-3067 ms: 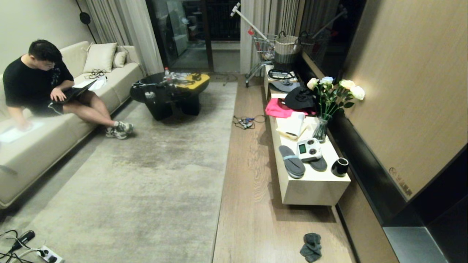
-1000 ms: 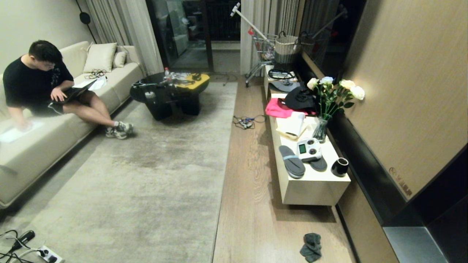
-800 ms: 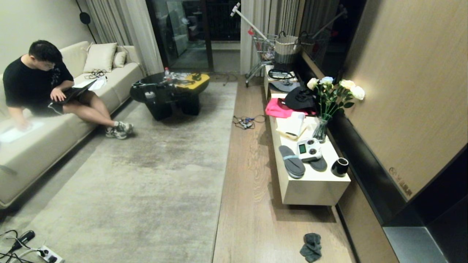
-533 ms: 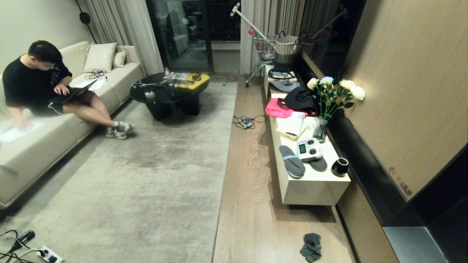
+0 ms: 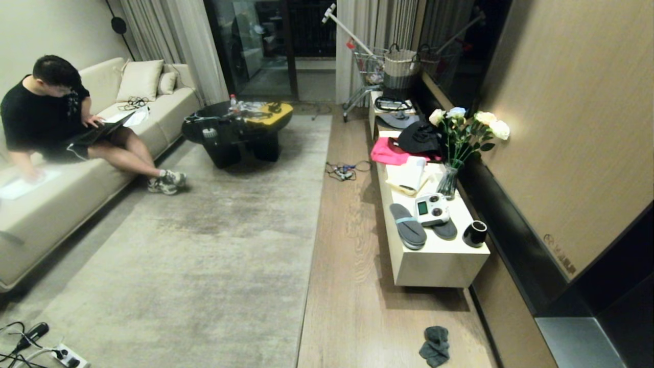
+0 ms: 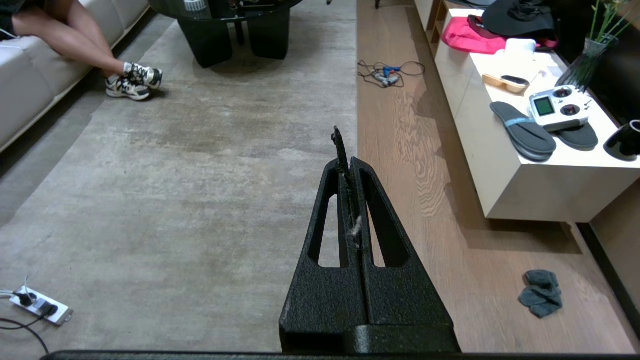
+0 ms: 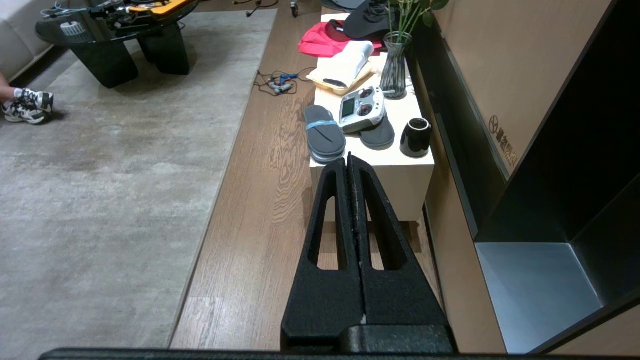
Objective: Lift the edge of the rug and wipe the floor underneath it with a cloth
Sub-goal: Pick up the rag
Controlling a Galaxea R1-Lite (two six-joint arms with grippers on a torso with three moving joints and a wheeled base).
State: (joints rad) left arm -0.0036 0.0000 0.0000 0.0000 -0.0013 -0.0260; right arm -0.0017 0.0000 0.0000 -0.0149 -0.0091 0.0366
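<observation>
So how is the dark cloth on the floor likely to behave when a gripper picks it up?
The cloth lies crumpled in soft folds on the floor, so it is probably floppy and will droop. It looks small and thin, likely light. A pinch may catch only one fold.

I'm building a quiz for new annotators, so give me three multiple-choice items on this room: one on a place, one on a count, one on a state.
1. Where is the cloth?
A. on the floor near the white cabinet
B. on the rug
C. on the sofa

2. How many slippers lie on the cabinet?
A. one
B. two
C. four

3. How is the rug edge?
A. rolled up
B. held by a gripper
C. lying flat

Key: 1 A, it lies crumpled on bare planks; 2 B, a pair lies by the remote controller; 3 C, its border lies straight along the wood.
</observation>
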